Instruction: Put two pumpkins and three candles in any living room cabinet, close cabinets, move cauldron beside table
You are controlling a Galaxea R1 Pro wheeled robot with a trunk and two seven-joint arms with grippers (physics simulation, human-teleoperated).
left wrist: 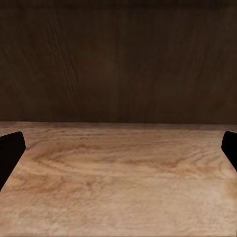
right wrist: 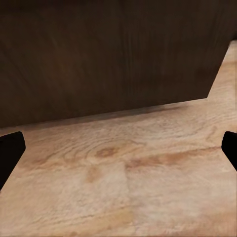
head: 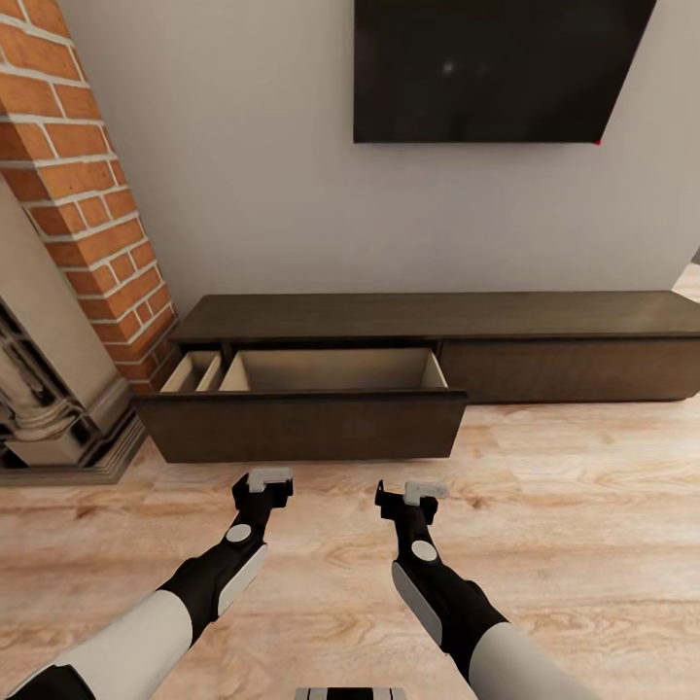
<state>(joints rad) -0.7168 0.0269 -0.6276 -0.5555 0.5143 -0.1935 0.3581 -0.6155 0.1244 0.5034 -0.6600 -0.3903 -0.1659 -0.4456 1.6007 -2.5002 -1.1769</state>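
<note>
The long dark-brown cabinet (head: 544, 317) stands against the wall. Its left drawer (head: 301, 428) is pulled out over the floor. The drawer's beige inside shows a wide compartment and narrow ones at its left, with nothing visible in them. My left gripper (head: 269, 478) and right gripper (head: 413, 489) hover side by side just in front of the drawer front, both open and holding nothing. In the left wrist view the dark panel (left wrist: 118, 59) faces my left gripper (left wrist: 118, 153). The right wrist view shows that panel (right wrist: 98, 59) beyond my right gripper (right wrist: 118, 153). Pumpkins, candles, cauldron and table are out of view.
A brick chimney (head: 87, 185) and the ornate fireplace surround (head: 49, 399) stand at the left, close to the drawer's left end. A black screen (head: 486, 68) hangs on the wall above the cabinet. Light wood floor (head: 583, 525) stretches to the right.
</note>
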